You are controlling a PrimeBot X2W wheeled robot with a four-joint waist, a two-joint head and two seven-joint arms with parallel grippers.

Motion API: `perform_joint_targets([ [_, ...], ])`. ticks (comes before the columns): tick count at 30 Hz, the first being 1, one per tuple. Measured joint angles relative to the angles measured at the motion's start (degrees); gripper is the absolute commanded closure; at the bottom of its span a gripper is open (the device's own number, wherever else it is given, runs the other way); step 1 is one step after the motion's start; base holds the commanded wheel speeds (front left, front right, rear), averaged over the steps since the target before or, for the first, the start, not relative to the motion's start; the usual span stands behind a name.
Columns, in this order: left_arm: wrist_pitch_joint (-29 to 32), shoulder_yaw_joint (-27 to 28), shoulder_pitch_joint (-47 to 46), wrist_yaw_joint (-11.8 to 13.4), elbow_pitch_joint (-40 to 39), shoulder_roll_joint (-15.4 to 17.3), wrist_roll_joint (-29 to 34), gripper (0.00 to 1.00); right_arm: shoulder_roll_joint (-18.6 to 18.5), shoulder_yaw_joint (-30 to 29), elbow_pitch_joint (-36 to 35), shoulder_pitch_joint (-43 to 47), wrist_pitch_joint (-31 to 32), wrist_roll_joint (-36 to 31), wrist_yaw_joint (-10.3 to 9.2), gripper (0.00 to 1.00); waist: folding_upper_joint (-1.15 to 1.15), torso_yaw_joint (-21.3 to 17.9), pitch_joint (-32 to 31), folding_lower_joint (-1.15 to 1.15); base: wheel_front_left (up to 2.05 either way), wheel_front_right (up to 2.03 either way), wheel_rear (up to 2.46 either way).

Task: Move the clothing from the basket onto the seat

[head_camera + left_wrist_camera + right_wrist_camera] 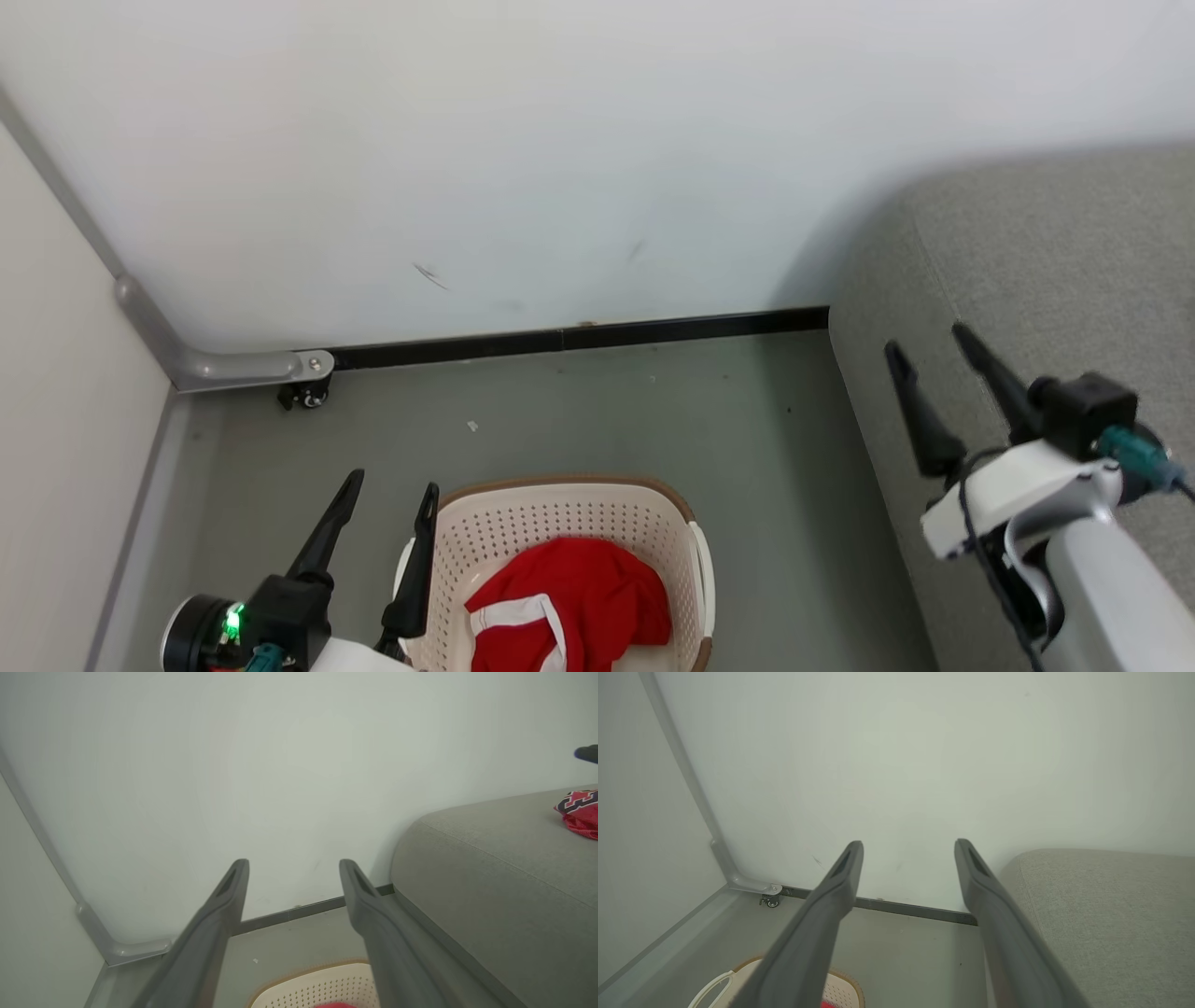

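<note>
The cream basket [569, 513] stands on the floor at the bottom of the head view. In it lies a crumpled red garment with white trim [569, 597]. My left gripper [390, 487] is open and empty just left of the basket's rim, fingers pointing at the wall. My right gripper [926, 338] is open and empty above the left edge of the grey seat [1055, 280]. In the left wrist view, between the fingers of the left gripper [294, 863], the basket rim [322, 984] shows, and a red, black and white garment [579, 812] lies on the seat [490, 882]. The right wrist view has the open right gripper [909, 843], the basket [843, 991] and the seat [1111, 914].
A white wall [560, 140] with a black baseboard [579, 338] closes the space ahead. A grey metal bracket with a small caster [306, 378] sits in the left corner beside a pale side panel [56, 420]. Grey floor [653, 420] lies between basket, wall and seat.
</note>
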Motion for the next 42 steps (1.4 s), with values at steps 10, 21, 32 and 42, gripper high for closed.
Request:
perform_joint_targets([
  [10, 0.00, 2.45, 2.00, 0.20, 1.66, -1.18, 0.62, 0.00, 3.70, 1.12, -2.19, 11.12, 0.00, 0.03, 0.00, 0.00, 0.00, 1.77, -3.01, 0.00, 0.00, 0.00, 0.00],
  [21, 0.00, 4.61, 5.60, -0.05, 4.25, -1.67, 0.33, 0.00, 5.77, -1.48, -4.50, 18.68, 0.00, -0.08, -0.01, 0.00, 0.00, 2.78, -4.58, 0.00, 0.00, 0.00, 0.00],
  [32, 0.00, 5.08, 6.31, -1.57, 5.35, -1.96, 1.16, 0.00, 6.17, -1.65, -4.93, 23.02, 0.00, -2.35, -0.01, 0.00, 0.00, 2.51, -4.59, 0.00, 0.00, 0.00, 0.00],
  [42, 0.00, 5.76, 6.31, -2.50, 5.87, -2.41, 1.62, 0.00, 6.67, -3.02, -5.57, 23.07, 0.00, -1.93, -0.01, 0.00, 0.00, 2.18, -4.30, 0.00, 0.00, 0.00, 0.00],
])
